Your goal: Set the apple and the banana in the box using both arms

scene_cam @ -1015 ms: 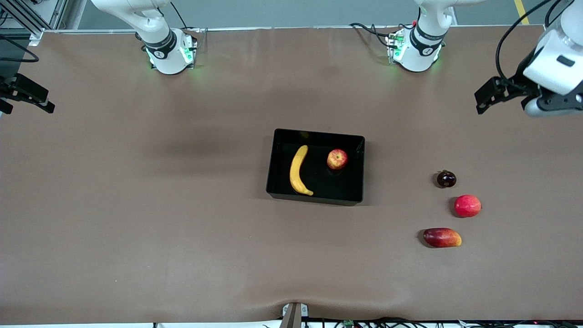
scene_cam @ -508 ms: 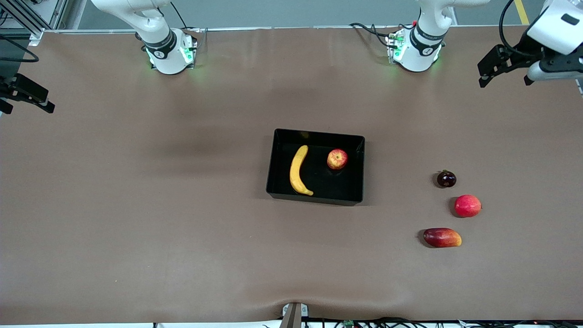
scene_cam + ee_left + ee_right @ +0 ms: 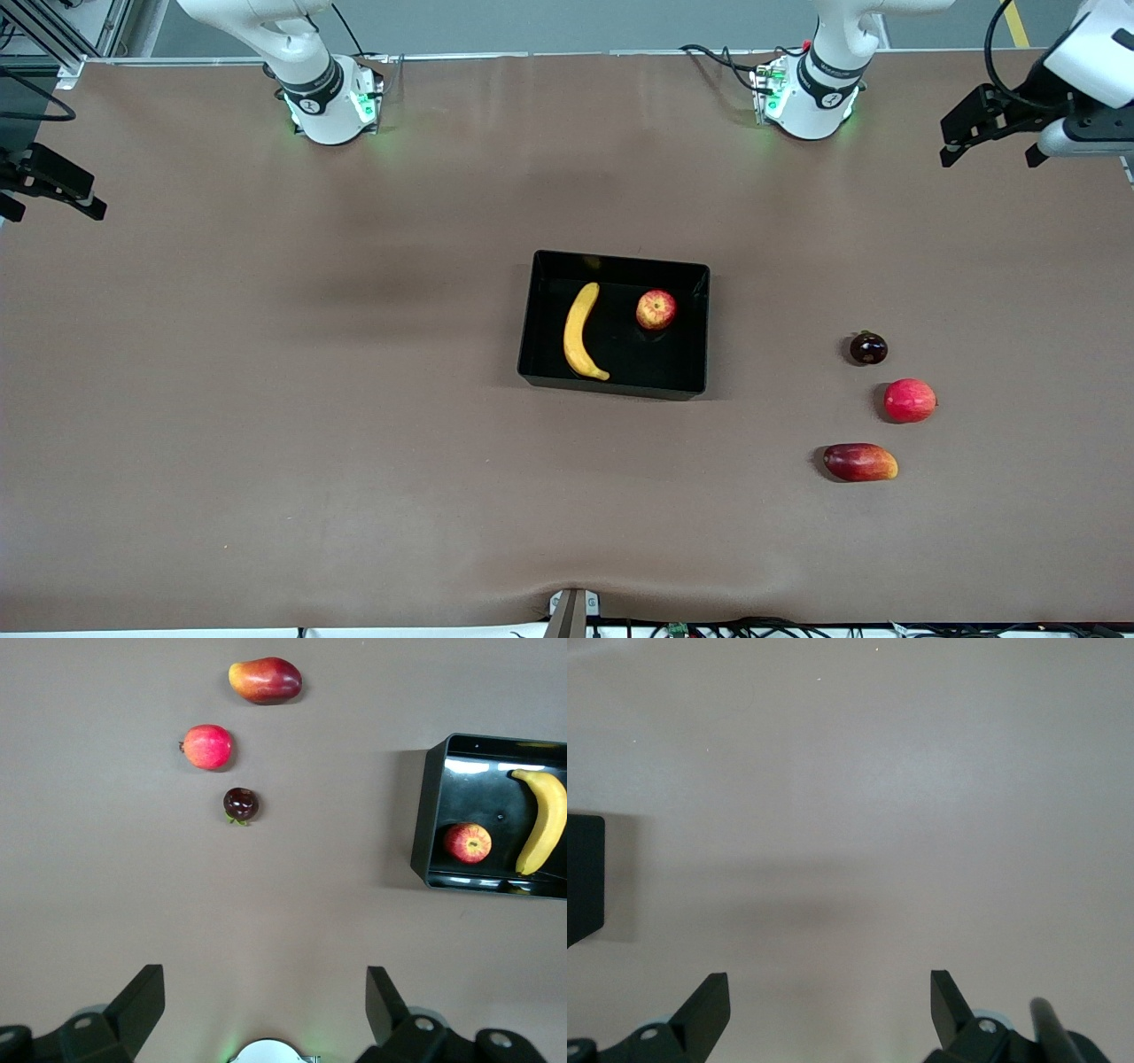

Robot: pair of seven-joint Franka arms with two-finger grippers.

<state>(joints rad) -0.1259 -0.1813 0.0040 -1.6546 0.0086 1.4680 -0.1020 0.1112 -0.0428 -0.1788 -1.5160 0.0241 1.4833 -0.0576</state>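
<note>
Apple (image 3: 656, 310) sits in the box (image 3: 613, 388), at centre frame of the front view, toward the box's upper right corner. Banana (image 3: 581, 332) lies in the same box beside it, long axis running up-down in that view, apart from the apple. Both rest on the box floor; neither leans on a wall as far as can be seen.

Outside the box, at right of the front view: a small dark fruit (image 3: 868, 348), a red round fruit (image 3: 910, 400) below it, and a mango (image 3: 860, 462) lowest. None belongs in the box.

Left gripper (image 3: 990, 133) is at the upper right edge of the front view, over the table corner, fingers spread wide, nothing between them. Right gripper (image 3: 49, 188) is at the left edge, upper part, likewise spread and empty; its wrist view shows bare table and a corner of the box (image 3: 583, 875).

Judgement: placing looks complete; step in hand is retreat. To do it well: keep both arms high and well clear of the box, avoid sweeping over the three loose fruits, and leave the fingers released.
</note>
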